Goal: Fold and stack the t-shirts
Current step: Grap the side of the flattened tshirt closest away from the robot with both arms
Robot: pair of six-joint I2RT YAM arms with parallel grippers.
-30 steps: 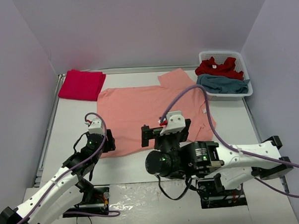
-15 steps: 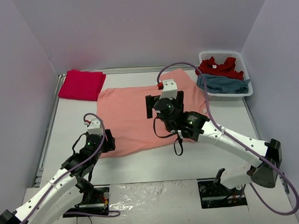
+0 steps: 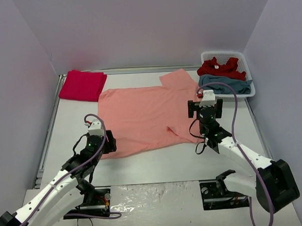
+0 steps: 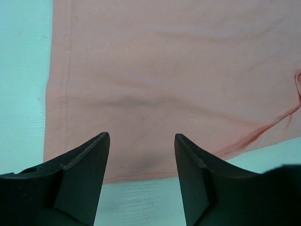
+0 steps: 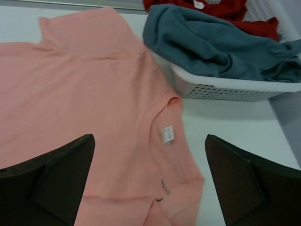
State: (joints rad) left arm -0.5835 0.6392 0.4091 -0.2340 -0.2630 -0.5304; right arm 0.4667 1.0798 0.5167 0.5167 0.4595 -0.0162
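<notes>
A salmon-orange t-shirt (image 3: 141,113) lies spread flat mid-table. My left gripper (image 3: 106,145) hovers open over its near left hem (image 4: 141,176), with nothing between the fingers (image 4: 89,155). My right gripper (image 3: 205,108) stands wide open above the shirt's collar (image 5: 162,110), whose white label (image 5: 168,134) shows between the fingertips. A folded crimson t-shirt (image 3: 82,85) rests at the far left. A red t-shirt (image 3: 219,67) and a teal-blue t-shirt (image 3: 225,84) lie crumpled in the basket.
The white slotted basket (image 3: 250,91) stands at the far right, its wall (image 5: 225,87) just beyond the salmon shirt's collar. Bare table (image 3: 158,162) runs along the near edge. Grey walls close in on three sides.
My right arm has swung from over the middle of the salmon shirt out to its right side by the basket. A small ridge now shows in the shirt's near right part. The left arm stayed put.
</notes>
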